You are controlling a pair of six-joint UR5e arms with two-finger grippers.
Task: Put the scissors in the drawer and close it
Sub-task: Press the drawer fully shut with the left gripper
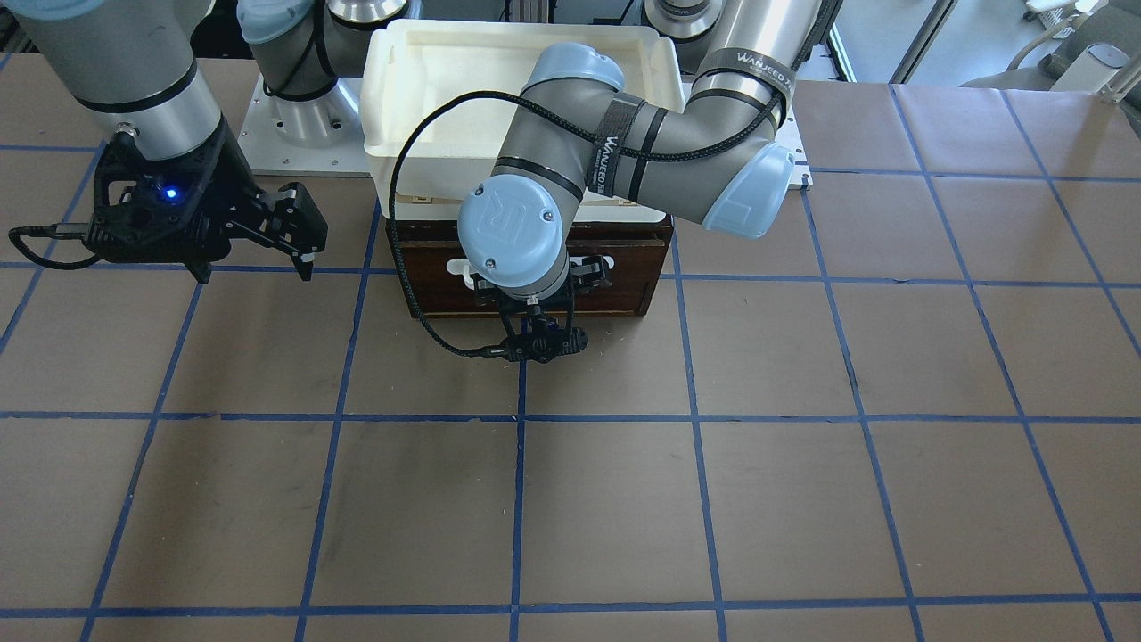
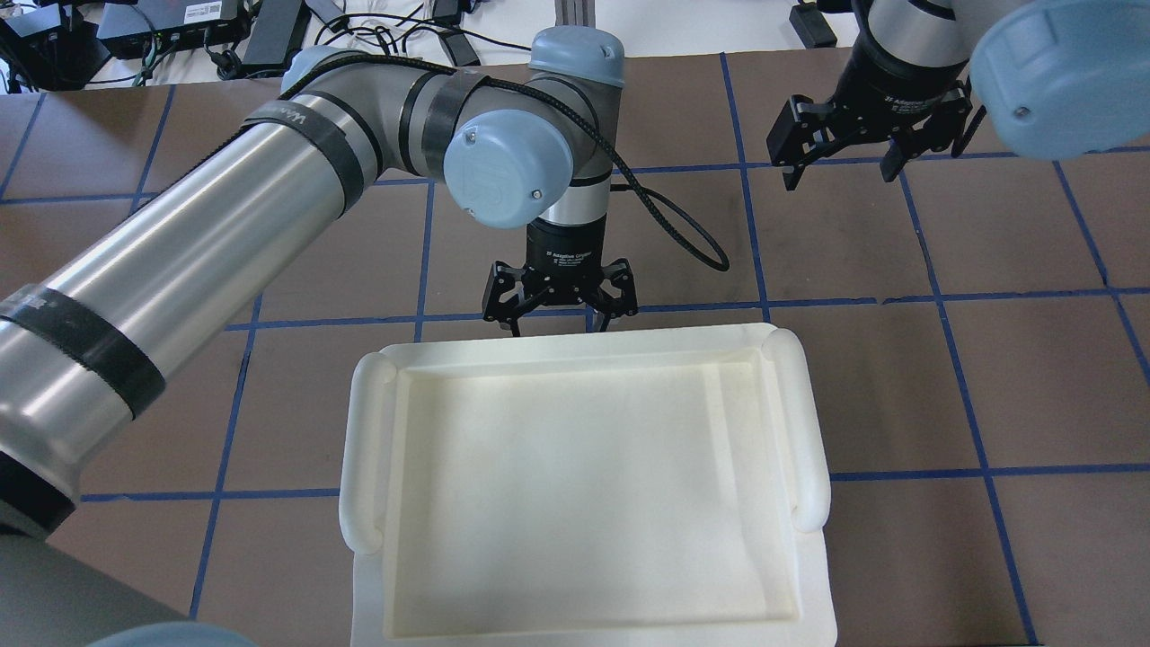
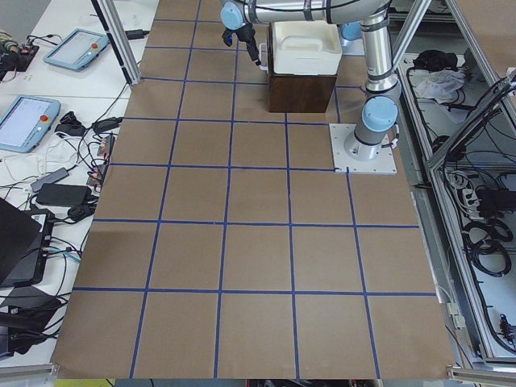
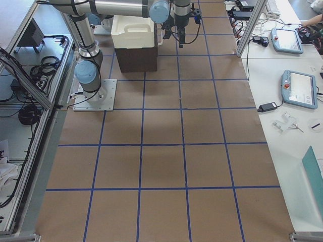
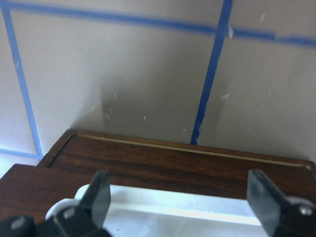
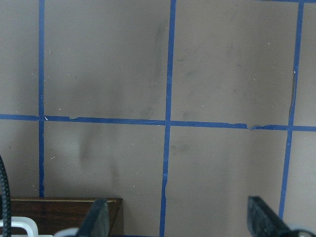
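The drawer's dark brown front (image 1: pixel 624 283) sits flush in its wooden cabinet, so its interior is hidden. Its white bar handle (image 5: pixel 182 203) runs across the front. My left gripper (image 1: pixel 541 281) is open right at the front, one finger near each end of the handle; it also shows in the overhead view (image 2: pixel 559 310) and in the left wrist view (image 5: pixel 180 197). My right gripper (image 1: pixel 301 234) is open and empty, hovering above the table off to the side of the cabinet; it shows in the overhead view (image 2: pixel 844 166) too. The scissors are in no view.
A white plastic tray (image 2: pixel 359 449) sits on top of the cabinet and hides it from above. The brown table (image 1: pixel 570 499) has blue tape grid lines. The cabinet's corner (image 6: pixel 64 212) shows at the bottom left of the right wrist view.
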